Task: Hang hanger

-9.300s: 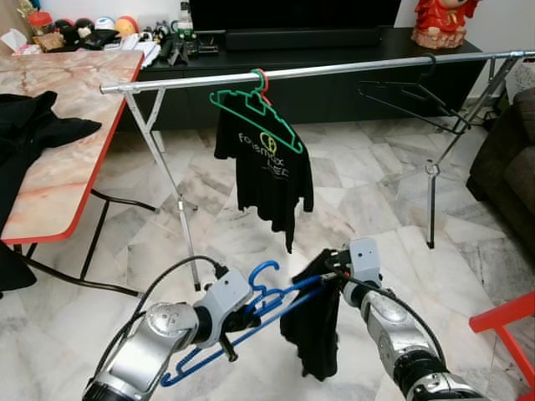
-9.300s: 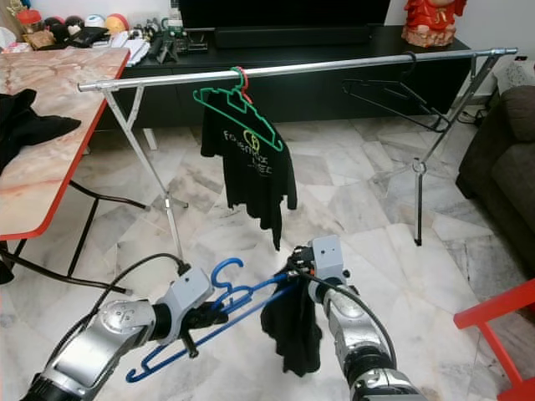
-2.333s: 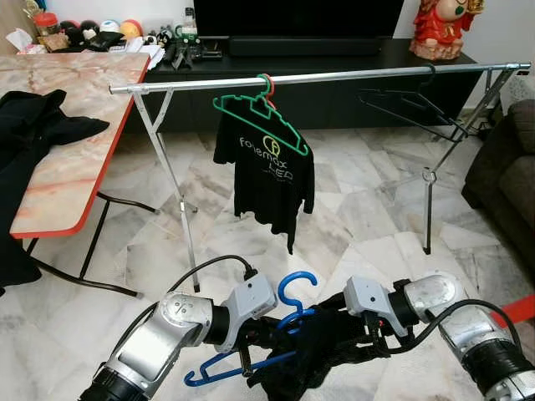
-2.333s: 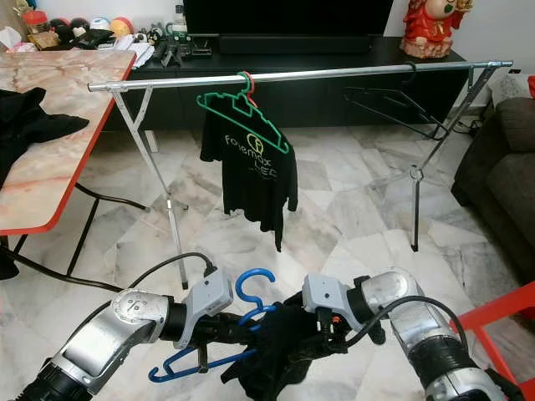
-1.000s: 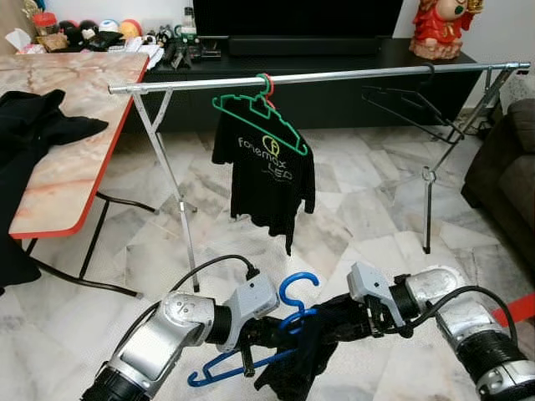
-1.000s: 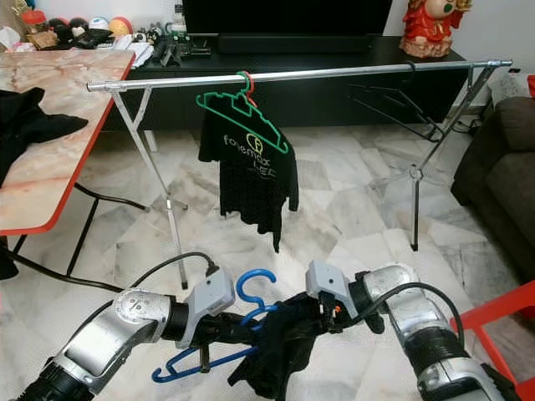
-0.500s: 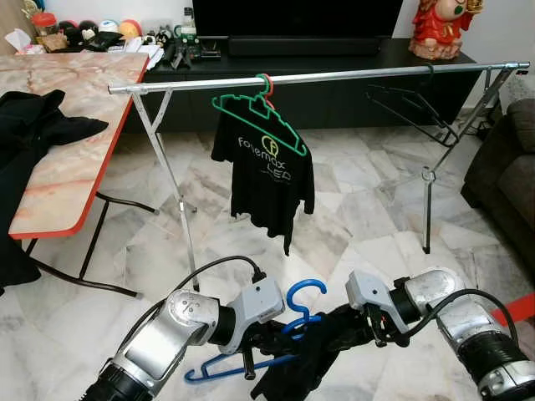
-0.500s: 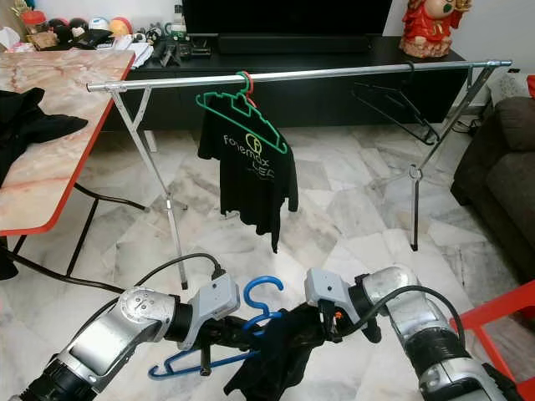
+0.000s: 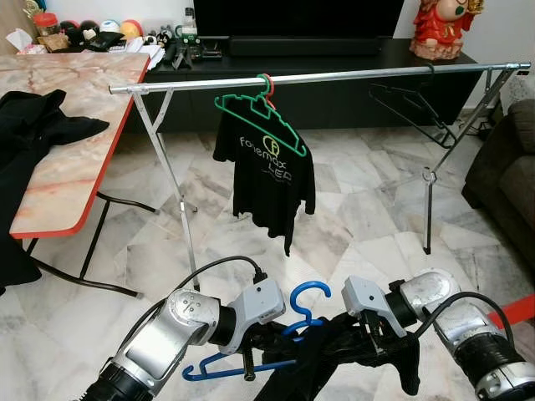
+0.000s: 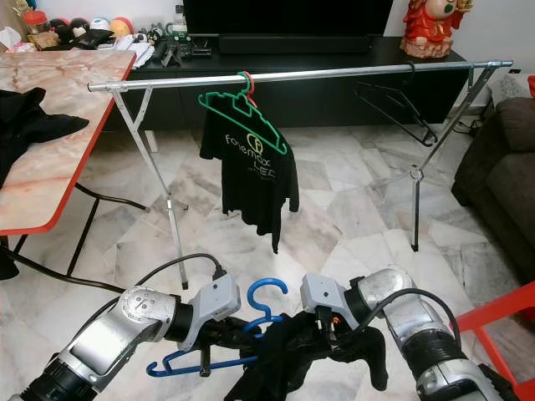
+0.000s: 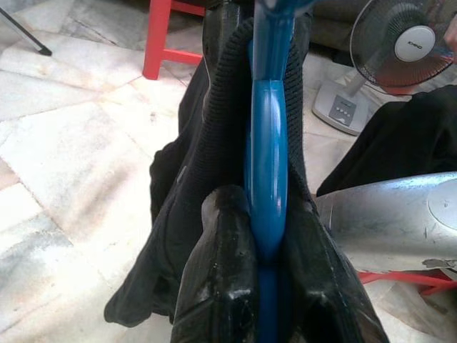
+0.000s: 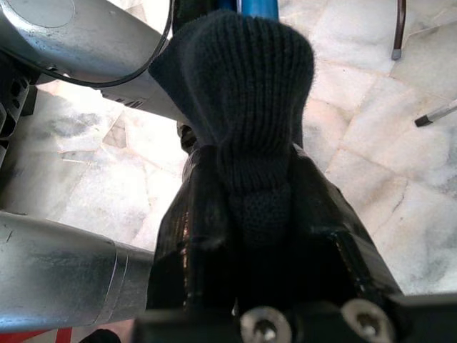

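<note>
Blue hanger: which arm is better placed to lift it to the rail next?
Left, probably. The left gripper is shut on the blue hanger, hook upward, below the rail. The right gripper only pinches the black garment.

light: bright, even | shadows: soft | head views sharp | wrist close-ups clear

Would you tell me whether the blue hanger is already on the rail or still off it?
Off it. The blue hanger is low, clamped in the left gripper, its hook free; the rail is far above.
</note>
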Controlling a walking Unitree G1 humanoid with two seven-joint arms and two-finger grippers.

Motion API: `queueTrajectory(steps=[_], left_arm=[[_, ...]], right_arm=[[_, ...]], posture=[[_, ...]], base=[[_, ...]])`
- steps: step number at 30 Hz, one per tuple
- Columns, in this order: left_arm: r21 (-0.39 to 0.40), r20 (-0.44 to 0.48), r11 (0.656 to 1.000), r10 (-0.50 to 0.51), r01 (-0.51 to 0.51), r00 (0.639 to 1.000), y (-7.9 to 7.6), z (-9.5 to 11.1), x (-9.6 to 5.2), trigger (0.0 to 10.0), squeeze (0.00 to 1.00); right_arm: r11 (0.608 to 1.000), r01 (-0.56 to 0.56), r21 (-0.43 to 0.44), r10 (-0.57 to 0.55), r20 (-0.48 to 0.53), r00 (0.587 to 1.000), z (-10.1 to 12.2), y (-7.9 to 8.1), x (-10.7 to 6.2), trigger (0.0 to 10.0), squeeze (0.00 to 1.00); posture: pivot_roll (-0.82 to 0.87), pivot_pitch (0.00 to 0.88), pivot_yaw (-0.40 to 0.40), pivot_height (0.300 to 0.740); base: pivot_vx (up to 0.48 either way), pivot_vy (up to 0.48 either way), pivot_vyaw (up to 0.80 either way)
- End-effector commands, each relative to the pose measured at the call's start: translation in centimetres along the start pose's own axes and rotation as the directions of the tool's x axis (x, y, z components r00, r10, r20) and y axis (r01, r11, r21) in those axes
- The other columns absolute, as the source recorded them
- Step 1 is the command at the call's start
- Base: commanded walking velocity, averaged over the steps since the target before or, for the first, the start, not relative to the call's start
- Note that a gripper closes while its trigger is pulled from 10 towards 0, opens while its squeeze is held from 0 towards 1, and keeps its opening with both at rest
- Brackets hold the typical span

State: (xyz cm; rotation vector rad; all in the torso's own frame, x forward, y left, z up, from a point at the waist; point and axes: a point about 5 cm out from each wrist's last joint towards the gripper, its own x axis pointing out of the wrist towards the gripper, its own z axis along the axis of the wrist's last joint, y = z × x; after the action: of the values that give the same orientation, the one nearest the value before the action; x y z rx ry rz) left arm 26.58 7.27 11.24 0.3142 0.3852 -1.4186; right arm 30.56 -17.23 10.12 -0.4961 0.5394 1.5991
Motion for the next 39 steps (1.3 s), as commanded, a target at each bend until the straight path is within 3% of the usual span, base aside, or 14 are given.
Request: queueTrajectory(steps=[1, 15, 16, 18, 28, 30, 36, 39], left_arm=[[0.111, 0.078, 0.994, -0.024, 0.016, 0.997, -0.1, 2.8, 0.2, 10.0, 0.0], [0.135, 0.068, 0.99, -0.047, 0.038, 0.997, -0.1, 3.2, 0.1, 10.0, 0.01], [0.129, 0.076, 0.991, -0.052, 0.042, 0.996, -0.1, 3.3, 0.1, 10.0, 0.96], [0.132, 0.076, 0.99, -0.052, 0.042, 0.996, -0.1, 3.3, 0.1, 10.0, 1.0], [0.149, 0.025, 0.988, -0.047, 0.043, 0.999, 0.1, 2.8, -1.0, 10.0, 1.0], [0.15, -0.007, 0.988, -0.046, 0.046, 0.999, 0.2, 2.4, -2.1, 10.0, 1.0], [0.155, -0.045, 0.987, -0.024, 0.031, 0.999, 0.5, 2.0, -3.5, 10.0, 1.0], [0.14, -0.043, 0.989, 0.053, -0.046, 0.998, 1.3, 1.7, -4.8, 10.0, 1.0]], right_arm=[[0.998, -0.064, -0.031, 0.063, -0.008, 0.998, 0.1, 0.5, 1.1, 0.0, 0.0], [0.996, -0.082, -0.025, 0.08, -0.066, 0.995, -0.7, 1.0, 1.4, 0.0, 0.0], [0.996, -0.081, -0.024, 0.079, -0.065, 0.995, -0.7, 1.0, 1.4, 0.0, 0.0], [0.997, -0.077, -0.022, 0.076, -0.063, 0.995, -0.7, 1.0, 1.4, 0.0, 0.0], [0.999, -0.033, 0.007, 0.033, -0.075, 0.997, -1.5, 0.9, 0.9, 0.0, 0.0], [1.0, -0.014, 0.021, 0.015, -0.089, 0.996, -2.1, 1.1, 0.7, 0.0, 0.0], [0.999, 0.025, 0.031, -0.021, -0.128, 0.992, -3.1, 1.4, 0.3, 0.0, 0.0], [0.986, 0.144, 0.081, -0.139, -0.069, 0.988, -3.2, 0.8, -0.6, 0.0, 0.0]], posture=[[0.01, 0.11, -0.042, 0.74], [0.01, 0.137, -0.045, 0.74], [0.01, 0.137, -0.044, 0.74], [0.01, 0.139, -0.046, 0.74], [0.02, 0.141, -0.053, 0.74], [0.02, 0.146, -0.052, 0.74], [0.02, 0.149, -0.052, 0.74], [0.02, 0.151, -0.054, 0.74]], base=[[0.0, 0.0, 0.0], [0.0, 0.0, 0.0], [0.0, 0.0, 0.0], [0.0, 0.0, 0.0], [0.0, 0.0, 0.0], [0.0, 0.0, 0.0], [0.0, 0.0, 0.0], [0.0, 0.0, 0.0]])
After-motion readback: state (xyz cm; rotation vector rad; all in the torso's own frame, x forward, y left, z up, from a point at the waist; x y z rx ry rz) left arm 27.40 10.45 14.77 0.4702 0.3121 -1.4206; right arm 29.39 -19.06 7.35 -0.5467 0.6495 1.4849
